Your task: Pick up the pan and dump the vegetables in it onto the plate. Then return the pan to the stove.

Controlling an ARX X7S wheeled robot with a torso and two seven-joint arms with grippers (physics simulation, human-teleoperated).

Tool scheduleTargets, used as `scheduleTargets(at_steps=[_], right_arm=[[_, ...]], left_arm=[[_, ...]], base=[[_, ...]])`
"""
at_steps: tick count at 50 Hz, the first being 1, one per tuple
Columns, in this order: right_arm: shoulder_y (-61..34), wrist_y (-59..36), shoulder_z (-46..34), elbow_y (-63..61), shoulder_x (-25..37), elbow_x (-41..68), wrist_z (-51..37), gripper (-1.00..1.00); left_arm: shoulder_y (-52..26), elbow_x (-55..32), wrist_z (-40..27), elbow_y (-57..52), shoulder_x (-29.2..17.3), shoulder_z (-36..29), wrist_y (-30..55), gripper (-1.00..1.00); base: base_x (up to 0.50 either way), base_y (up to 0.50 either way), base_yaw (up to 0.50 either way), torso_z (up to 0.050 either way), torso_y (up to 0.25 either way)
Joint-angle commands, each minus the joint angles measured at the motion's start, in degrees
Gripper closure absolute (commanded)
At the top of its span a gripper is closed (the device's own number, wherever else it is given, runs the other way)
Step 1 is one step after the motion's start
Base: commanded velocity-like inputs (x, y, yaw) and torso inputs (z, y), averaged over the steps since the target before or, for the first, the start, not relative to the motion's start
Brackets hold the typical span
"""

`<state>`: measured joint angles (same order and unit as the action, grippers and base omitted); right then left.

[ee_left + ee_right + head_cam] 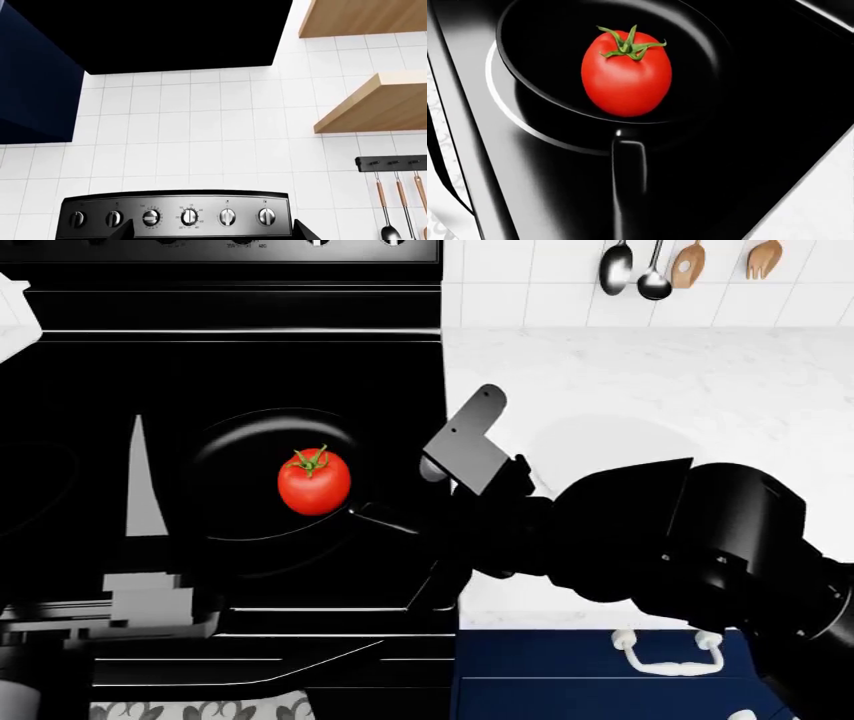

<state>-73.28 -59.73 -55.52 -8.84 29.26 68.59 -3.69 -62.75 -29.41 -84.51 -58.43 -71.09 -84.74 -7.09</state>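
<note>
The black pan (240, 475) sits on the stove (80, 390) cooktop with the red tomato (314, 481) inside it. The right wrist view looks down the pan's handle (628, 185) to the tomato (626, 75) lying in the pan (540, 45). My right gripper (434, 535) is at the end of the handle (384, 521); its black fingers blend into the stove. A faint round white plate (607, 445) lies on the counter behind my right arm. My left gripper (213, 235) is open and empty, facing the stove's knob panel (177, 216).
Utensils hang on the tiled wall (654, 270) right of the stove, also visible as hanging utensils (393, 210). Wooden shelves (373, 105) and a black hood (180, 35) are above. Blue drawers (661, 655) sit under the white counter (694, 380).
</note>
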Motion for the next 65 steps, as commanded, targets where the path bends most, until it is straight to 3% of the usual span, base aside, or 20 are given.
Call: scheduleTargets(at_steps=[1,42,65], right_arm=[[0.2,0.7,-0.2,-0.3,0.1,0.4,0.8,1.0],[0.5,9.4,6.1,-2.5,3.5,-0.9,0.0,1.0],[-1.6,8.0,11.3,-7.1,11.0,4.1,-3.0,1.0]], left_arm=[[0.2,0.1,0.0,-0.2,-0.3,0.2,0.0,-1.0],[-0.3,-0.2,-0.3,-0.6,0.1,0.0,1.4,-1.0],[-1.4,-1.1,-0.4,-1.1,0.2,-0.3,1.8,-1.0]], base=[[0.0,0.0,0.0,0.0,0.0],[0.0,0.0,0.0,0.0,0.001],[0.0,0.0,0.0,0.0,0.002]])
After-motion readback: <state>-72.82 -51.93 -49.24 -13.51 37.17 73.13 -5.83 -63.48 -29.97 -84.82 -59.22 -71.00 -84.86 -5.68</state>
